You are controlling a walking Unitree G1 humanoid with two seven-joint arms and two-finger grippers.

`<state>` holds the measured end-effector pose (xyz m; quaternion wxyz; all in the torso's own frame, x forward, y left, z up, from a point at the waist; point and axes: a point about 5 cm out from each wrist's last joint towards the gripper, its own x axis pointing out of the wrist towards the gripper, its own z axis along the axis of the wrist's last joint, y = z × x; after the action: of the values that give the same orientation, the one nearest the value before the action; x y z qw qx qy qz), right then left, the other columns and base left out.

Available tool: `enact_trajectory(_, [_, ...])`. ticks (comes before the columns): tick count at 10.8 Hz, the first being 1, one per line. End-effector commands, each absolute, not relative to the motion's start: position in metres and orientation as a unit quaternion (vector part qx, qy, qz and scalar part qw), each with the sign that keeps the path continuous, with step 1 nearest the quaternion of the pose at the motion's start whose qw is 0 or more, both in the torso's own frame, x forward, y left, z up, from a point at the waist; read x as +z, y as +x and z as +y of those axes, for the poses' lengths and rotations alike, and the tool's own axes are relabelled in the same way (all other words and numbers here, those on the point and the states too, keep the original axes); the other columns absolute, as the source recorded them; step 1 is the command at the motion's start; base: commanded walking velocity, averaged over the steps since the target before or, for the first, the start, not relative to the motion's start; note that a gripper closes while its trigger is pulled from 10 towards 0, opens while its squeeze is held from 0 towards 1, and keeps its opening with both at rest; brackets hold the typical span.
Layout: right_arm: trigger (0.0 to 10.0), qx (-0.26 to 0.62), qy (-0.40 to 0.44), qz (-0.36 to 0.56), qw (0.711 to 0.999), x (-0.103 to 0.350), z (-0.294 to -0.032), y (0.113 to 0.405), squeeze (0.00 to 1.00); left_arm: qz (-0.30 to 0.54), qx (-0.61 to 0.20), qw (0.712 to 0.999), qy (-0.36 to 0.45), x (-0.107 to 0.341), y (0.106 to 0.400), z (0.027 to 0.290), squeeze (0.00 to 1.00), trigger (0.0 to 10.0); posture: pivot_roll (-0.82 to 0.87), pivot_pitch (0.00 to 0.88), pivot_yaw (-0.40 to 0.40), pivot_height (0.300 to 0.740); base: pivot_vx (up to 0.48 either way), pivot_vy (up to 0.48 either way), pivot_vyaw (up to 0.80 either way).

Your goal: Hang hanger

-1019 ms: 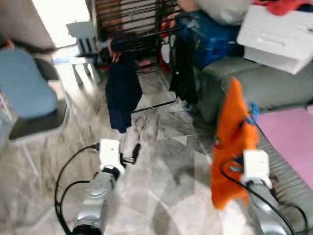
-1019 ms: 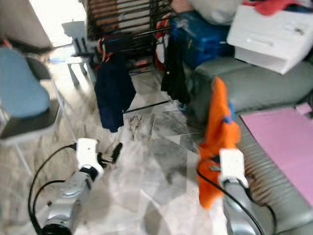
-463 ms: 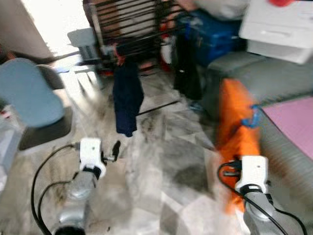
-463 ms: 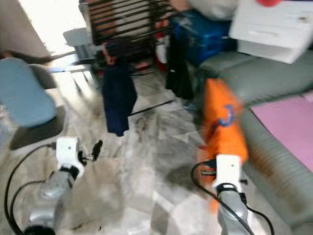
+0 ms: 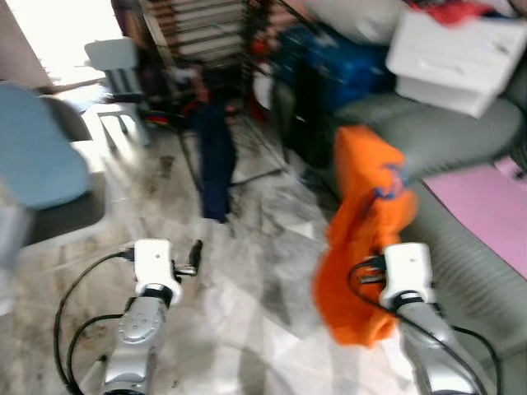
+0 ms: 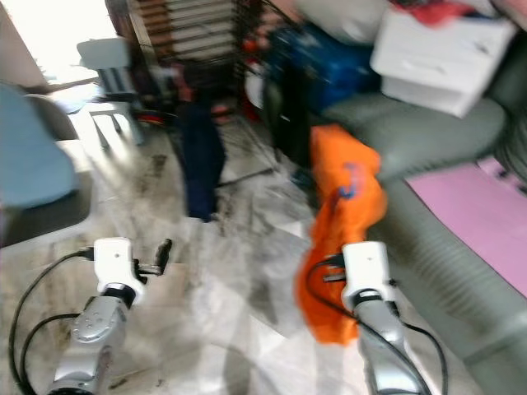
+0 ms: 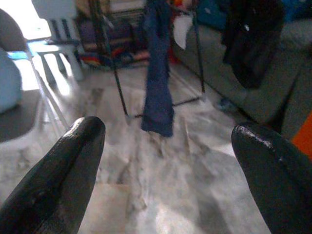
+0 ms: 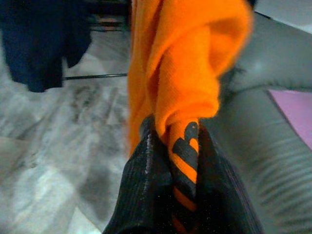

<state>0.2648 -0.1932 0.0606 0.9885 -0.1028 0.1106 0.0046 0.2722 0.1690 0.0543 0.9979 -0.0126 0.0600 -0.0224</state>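
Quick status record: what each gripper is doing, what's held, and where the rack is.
right gripper: shut on the orange garment
orange garment: hangs bunched, a blue hanger part showing
left gripper: open, empty, above the marble floor
drying rack: ahead, a dark blue garment hanging on it
right side: grey sofa with pink mat
image: motion-blurred
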Motion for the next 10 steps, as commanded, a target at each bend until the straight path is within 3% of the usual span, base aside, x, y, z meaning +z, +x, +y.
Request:
enact_trajectory(1, [10.0, 0.003, -0.104, 0.103, 0.989, 0.065, -0.196, 0.267, 0.0, 0.064, -0.024, 0.998, -0.017, 0.053, 0.27, 0.166, 0.0, 10.0, -0.23, 0.0, 0.06, 0.74, 0.0, 0.0, 0.0])
enact_trajectory(4, [10.0, 0.061, -0.119, 0.106, 0.985, 0.067, -0.171, 0.284, 0.0, 0.047, -0.022, 0.998, -0.02, 0.059, 0.271, 0.16, 0.0, 10.0, -0.17, 0.0, -0.041, 0.74, 0.0, 0.0, 0.0])
enact_trajectory(7, [10.0, 0.083, -0.124, 0.1, 0.984, 0.068, -0.165, 0.295, 0.0, 0.048, 0.009, 0.999, -0.016, 0.06, 0.263, 0.174, 0.0, 10.0, -0.12, 0.0, -0.046, 0.74, 0.0, 0.0, 0.0])
enact_trajectory(10, [10.0, 0.064, -0.112, 0.096, 0.987, 0.063, -0.168, 0.295, 0.0, 0.065, 0.019, 0.998, -0.006, 0.055, 0.257, 0.181, 0.0, 10.0, -0.13, 0.0, 0.007, 0.74, 0.0, 0.0, 0.0])
